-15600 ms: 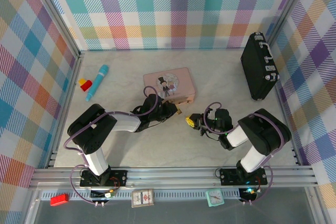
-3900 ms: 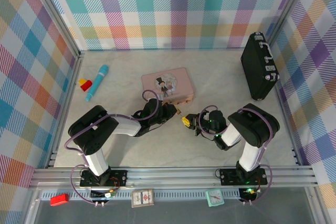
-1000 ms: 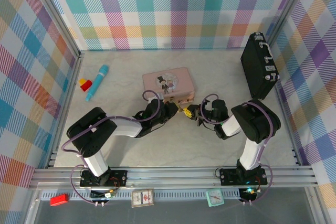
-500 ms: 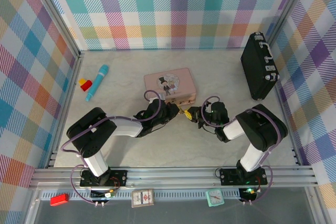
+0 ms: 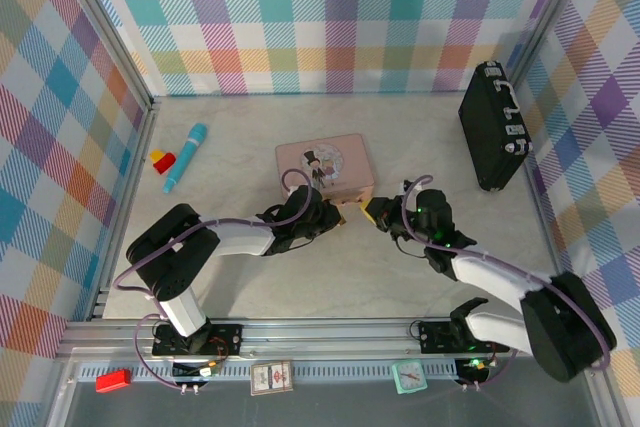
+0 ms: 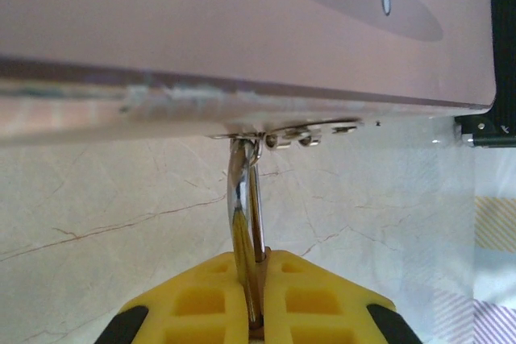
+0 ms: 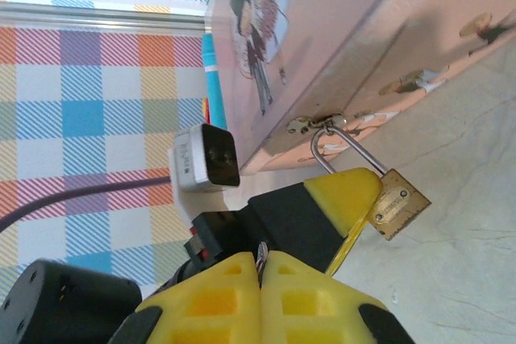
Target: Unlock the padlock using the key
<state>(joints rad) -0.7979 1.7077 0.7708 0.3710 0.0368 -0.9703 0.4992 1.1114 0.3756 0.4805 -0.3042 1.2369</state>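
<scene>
My left end effector (image 6: 251,267) gripped the padlock (image 7: 398,204), which hung shut from the clasp (image 7: 316,123) of the pink tin (image 7: 322,38). My right end effector (image 7: 262,267) pinched the key (image 7: 260,250), not yet inserted.

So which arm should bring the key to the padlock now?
Right. The right hand pinches a silvery sliver, apparently the key, with the padlock just ahead. The left hand is shut on its shackle, steadying it at the pink tin.

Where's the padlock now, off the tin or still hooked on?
Still hooked on: the padlock hangs by its loop through the tin's clasp. Locked or not, cannot tell; the left hand covers one leg.
</scene>
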